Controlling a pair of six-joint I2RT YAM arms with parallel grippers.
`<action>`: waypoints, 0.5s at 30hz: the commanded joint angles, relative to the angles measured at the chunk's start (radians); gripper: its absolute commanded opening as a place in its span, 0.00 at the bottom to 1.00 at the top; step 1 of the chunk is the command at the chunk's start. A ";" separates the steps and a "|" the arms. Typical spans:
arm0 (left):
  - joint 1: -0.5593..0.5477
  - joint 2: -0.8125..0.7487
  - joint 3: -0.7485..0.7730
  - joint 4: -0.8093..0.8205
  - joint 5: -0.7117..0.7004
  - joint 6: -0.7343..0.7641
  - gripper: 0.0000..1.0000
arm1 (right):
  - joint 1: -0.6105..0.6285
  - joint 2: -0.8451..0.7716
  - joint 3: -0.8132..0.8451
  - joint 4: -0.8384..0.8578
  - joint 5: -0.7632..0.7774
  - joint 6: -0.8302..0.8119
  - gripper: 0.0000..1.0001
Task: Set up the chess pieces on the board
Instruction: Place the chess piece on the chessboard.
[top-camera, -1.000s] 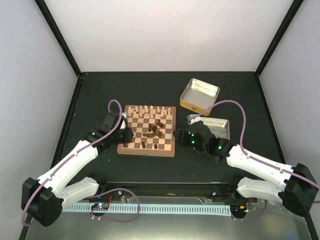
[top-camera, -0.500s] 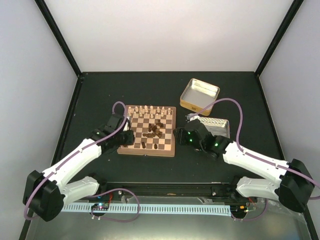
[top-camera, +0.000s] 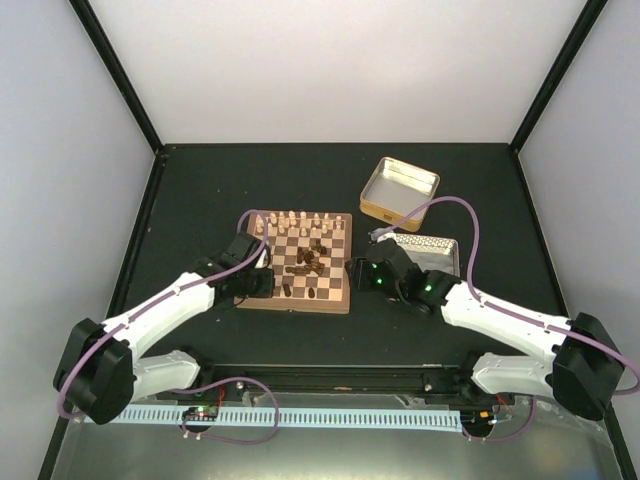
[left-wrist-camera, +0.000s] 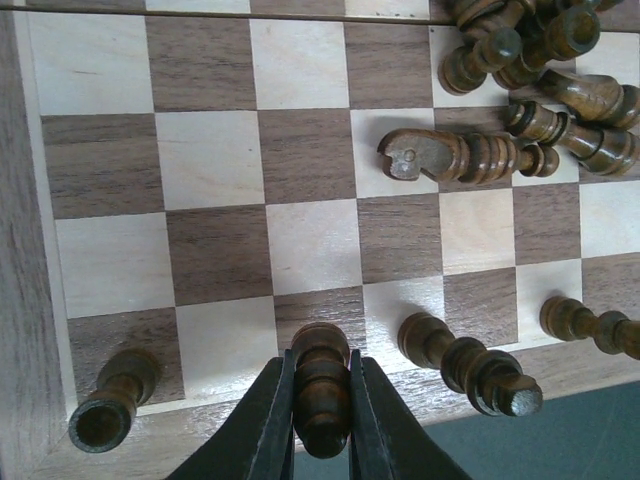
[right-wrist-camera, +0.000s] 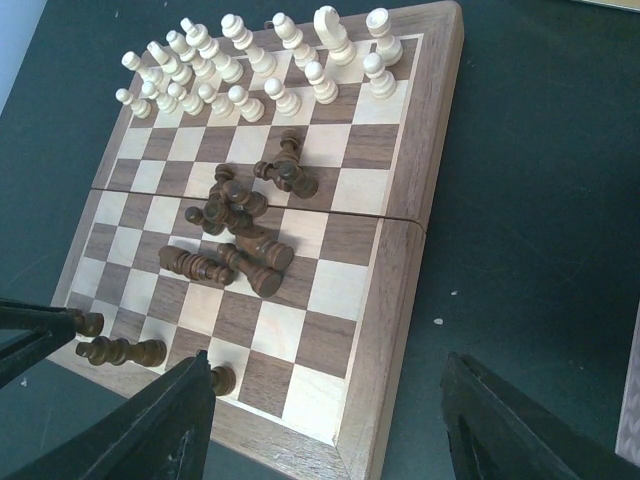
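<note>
Dark bench (top-camera: 200, 190) inside pale walls, viewed from above. Near its middle, square wooden board (top-camera: 300, 305), with dark brown chess pieces (top-camera: 305, 262) heaped lying at the centre and a few along the near row. Across the two far rows, pale cream chessmen (top-camera: 295, 220). At the near-left edge, left end effector (left-wrist-camera: 321, 400) clamped on one dark piece (left-wrist-camera: 320, 365). Beside the board's right edge, right end effector (right-wrist-camera: 330, 430) hovering, fingers apart.
</note>
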 joint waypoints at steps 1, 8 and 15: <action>-0.012 0.006 -0.009 0.019 0.026 -0.013 0.04 | -0.001 0.011 0.019 0.023 0.000 0.010 0.63; -0.020 0.021 -0.024 0.014 0.030 -0.016 0.05 | -0.002 0.027 0.017 0.023 -0.005 0.014 0.63; -0.022 0.038 -0.034 0.023 0.035 -0.018 0.06 | 0.000 0.034 0.017 0.024 -0.011 0.013 0.63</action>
